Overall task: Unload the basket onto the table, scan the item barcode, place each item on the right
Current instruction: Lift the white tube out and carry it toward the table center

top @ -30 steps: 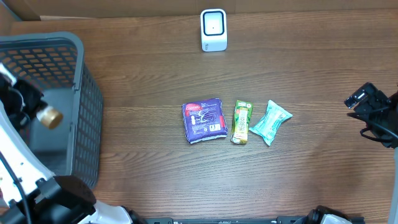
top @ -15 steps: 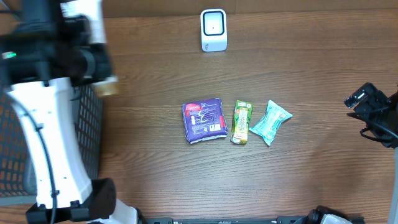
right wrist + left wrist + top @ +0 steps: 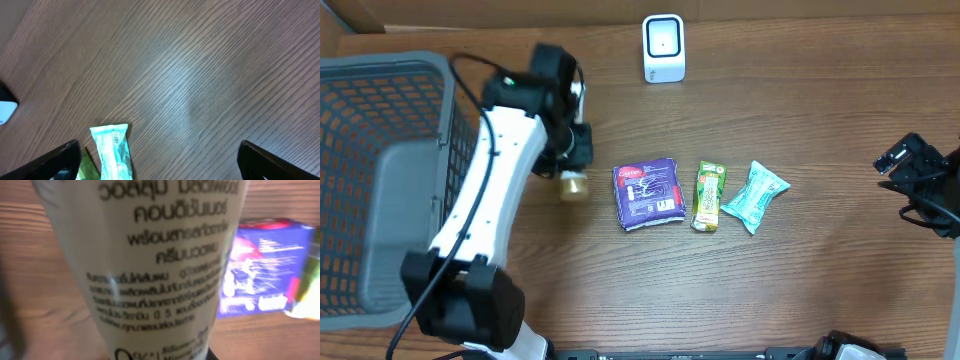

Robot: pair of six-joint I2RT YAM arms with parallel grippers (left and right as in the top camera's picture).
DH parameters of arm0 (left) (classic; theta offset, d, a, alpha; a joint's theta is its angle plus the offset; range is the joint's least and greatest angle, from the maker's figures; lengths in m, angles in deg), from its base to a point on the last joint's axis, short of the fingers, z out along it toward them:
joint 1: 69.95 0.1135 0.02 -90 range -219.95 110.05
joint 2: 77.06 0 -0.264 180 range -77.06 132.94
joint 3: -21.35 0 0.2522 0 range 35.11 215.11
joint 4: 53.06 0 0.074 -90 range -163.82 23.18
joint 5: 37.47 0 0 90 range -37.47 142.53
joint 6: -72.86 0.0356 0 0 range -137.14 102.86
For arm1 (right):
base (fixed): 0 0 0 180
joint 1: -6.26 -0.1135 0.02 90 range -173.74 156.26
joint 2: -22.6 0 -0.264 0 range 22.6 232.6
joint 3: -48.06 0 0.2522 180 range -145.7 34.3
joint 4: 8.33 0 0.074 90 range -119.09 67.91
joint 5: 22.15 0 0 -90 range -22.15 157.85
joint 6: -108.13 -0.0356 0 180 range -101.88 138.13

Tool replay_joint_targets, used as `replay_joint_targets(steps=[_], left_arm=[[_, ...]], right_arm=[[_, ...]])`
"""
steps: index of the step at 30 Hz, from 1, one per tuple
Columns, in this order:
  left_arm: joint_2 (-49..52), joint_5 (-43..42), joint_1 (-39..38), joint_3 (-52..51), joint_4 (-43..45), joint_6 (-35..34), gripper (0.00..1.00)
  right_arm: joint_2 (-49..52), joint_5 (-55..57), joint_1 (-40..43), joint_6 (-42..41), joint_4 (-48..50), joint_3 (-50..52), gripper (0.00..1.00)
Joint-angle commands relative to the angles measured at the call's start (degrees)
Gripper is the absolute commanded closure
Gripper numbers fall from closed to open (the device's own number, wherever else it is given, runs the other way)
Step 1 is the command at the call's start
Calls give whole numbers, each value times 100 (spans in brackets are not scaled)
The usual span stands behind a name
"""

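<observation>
1 tube (image 3: pixel 150 265), pinched in the left jaws, lies about level, gold cap (image 3: pixel 573 187) towards the near side; right jaws spread.

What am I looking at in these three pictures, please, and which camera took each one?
This is a robot with two arms at a table. One picture looks down from above; the other two come from cameras on the wrists. The left gripper is shut on a cream tube with a gold cap, which fills the left wrist picture. The right gripper hangs open and empty at the right side. On the table lie a purple packet, a green packet and a mint-green packet. A white scanner stands at the far side; a grey basket sits on the left.
</observation>
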Motion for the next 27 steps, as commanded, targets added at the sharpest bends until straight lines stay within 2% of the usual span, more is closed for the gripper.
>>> replay_joint_targets(steps=[1, 7, 9, 10, 13, 16, 17, 21, 27], left_arm=[[-74, -404, -160, -852, 649, -94, 96], [-74, -619, -330, -2094, 2033, -96, 96], [-74, -737, -382, -2343, 2391, -96, 93], [-74, -741, -407, -2435, 2516, -98, 88], [-74, -737, -435, -2555, 2673, -98, 65], [-74, -715, -433, -2557, 2706, -98, 48], [-74, -684, -433, -2557, 2719, -98, 45], [-74, -603, -433, -2555, 2723, -94, 44], [-103, -597, -420, -2122, 2358, 188, 53]], right_arm=[[-4, 39, 15, -22, 37, -92, 0], [-4, 37, 15, -22, 39, -92, 0], [-4, 37, 15, -22, 39, -92, 0], [-4, 37, 15, -22, 39, -92, 0], [-4, 37, 15, -22, 39, -92, 0], [-4, 37, 15, -22, 39, -92, 0], [-4, 37, 15, -22, 39, -92, 0], [-4, 37, 15, -22, 37, -92, 0], [-4, 37, 15, -22, 37, -92, 0]])
